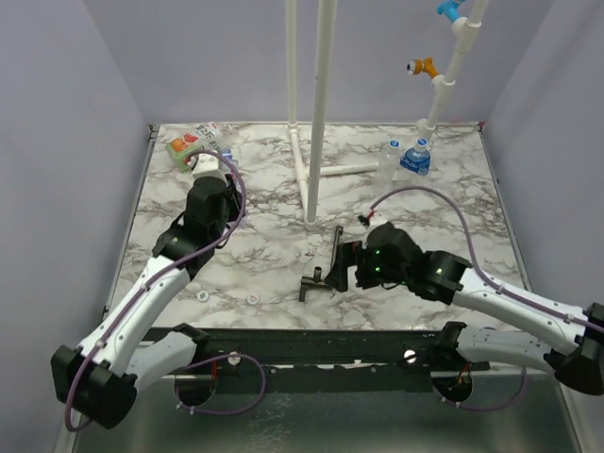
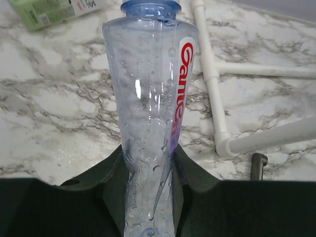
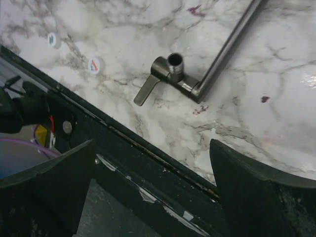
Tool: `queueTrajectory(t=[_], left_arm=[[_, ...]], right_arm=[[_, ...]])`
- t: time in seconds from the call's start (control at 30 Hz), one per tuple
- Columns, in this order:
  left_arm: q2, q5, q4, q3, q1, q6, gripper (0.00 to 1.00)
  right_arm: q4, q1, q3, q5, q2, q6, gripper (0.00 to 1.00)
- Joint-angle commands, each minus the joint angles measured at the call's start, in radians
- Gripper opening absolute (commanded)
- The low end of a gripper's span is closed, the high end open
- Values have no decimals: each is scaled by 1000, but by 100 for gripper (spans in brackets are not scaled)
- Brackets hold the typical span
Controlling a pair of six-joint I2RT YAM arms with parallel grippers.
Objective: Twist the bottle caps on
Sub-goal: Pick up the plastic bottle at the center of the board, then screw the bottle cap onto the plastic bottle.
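Clear red-lettered bottle (image 2: 148,108) gripped low, 2 caps (image 1: 253,299) nr front edge

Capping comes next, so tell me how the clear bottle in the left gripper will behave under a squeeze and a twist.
The bottle looks thin-walled: it creases where the left gripper pinches it, so it will probably buckle further. It seems empty apart from droplets, so likely light. Its smooth wall may slip under a twist.

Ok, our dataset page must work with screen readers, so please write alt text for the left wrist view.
A clear, droplet-covered plastic bottle with red lettering fills the centre, pinched at its lower body between the dark fingers of the left end effector. Behind it lie a marble table, white pipes to the right and a green carton at top left.
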Motion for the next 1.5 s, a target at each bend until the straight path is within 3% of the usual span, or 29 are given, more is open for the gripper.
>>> queueTrajectory(t=[0.0,0.1,0.23,0.53,0.63,0.97,1.47], left_arm=[[-206,116,79,-51,-6,245,25],[-316,240,118,-76,-13,336,22],[-389,304,152,-78,-16,407,22],[-407,359,163,26,-17,490,21],[-401,362,159,56,-17,504,21],[-387,369,154,74,-17,532,21],[-370,367,153,61,-17,548,21]], right_arm=[[95,203,57,237,148,84,100],[158,288,133,264,305,54,99],[164,382,316,303,558,-19,94],[217,393,560,200,924,-145,68],[199,394,631,183,1016,-165,65],[76,421,809,215,1187,-188,52],[-58,463,904,274,1284,-163,47]])
